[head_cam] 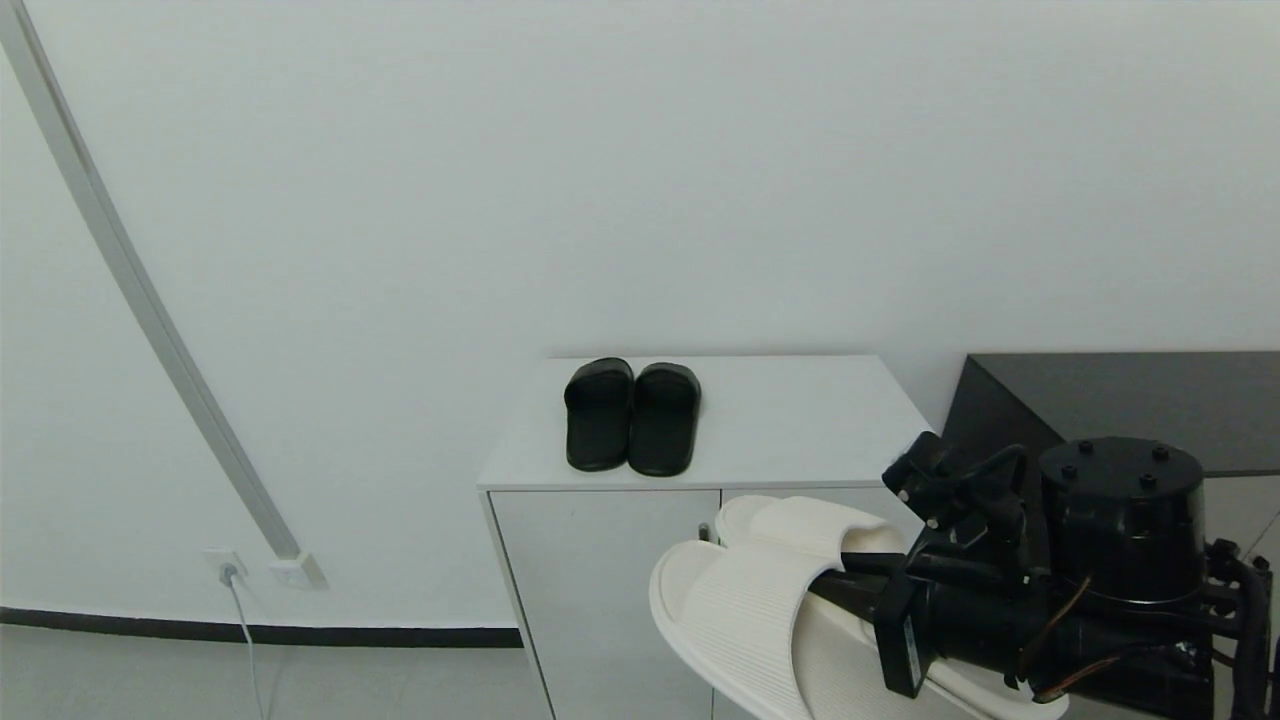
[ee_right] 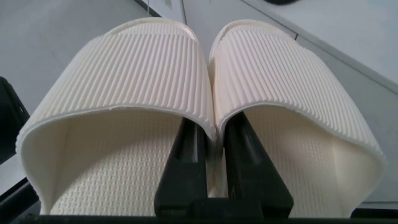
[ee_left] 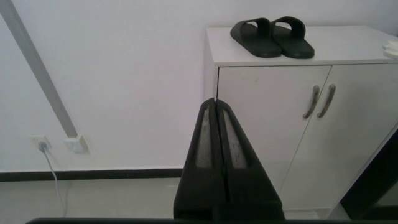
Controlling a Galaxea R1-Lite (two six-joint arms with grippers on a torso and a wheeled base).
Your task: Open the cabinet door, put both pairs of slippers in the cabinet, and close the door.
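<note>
A pair of black slippers (head_cam: 632,415) (ee_left: 273,37) lies side by side on top of the white cabinet (head_cam: 790,420) (ee_left: 267,118). Both cabinet doors are closed, and their two metal handles (ee_left: 319,101) meet at the middle. My right gripper (head_cam: 848,585) (ee_right: 214,134) holds a pair of white ribbed slippers (head_cam: 760,600) (ee_right: 205,81) in front of the doors. Its fingers reach under the straps and pinch the two inner walls together. My left gripper (ee_left: 216,106) is shut with nothing in it, off the cabinet's left side and pointing toward its left door.
A dark table (head_cam: 1120,400) stands right of the cabinet. A grey cable duct (head_cam: 150,300) runs down the wall to an outlet (head_cam: 225,565) with a white cable. There is bare floor left of the cabinet.
</note>
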